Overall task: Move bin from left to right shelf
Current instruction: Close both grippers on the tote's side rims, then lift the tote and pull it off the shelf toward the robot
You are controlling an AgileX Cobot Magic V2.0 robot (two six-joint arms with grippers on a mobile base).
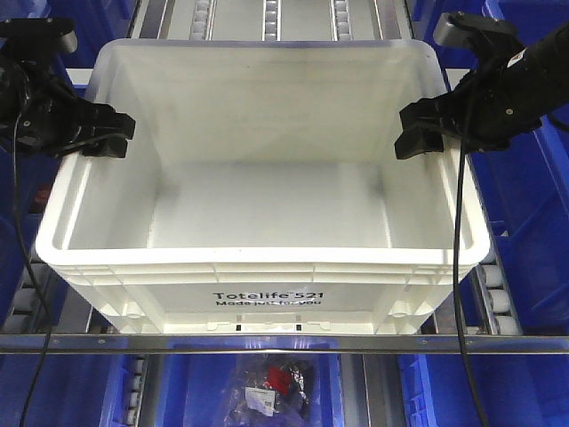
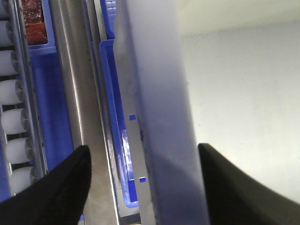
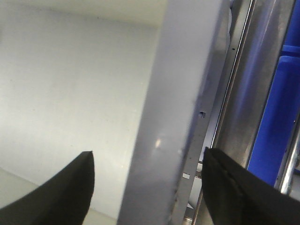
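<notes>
While the bin (image 1: 267, 302) sits on the shelf (image 1: 498, 298), long axis running left to right, I note left gripper (image 1: 116, 135) and right gripper (image 1: 407, 132) both spread open, each astride one end wall, unclamped, equally near.

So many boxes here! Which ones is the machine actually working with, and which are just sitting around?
In the job: white Totelife tote; left end effector; right end effector, both open astride its side rims.
Just lying about: blue bins; bagged items in the bin below.
</notes>
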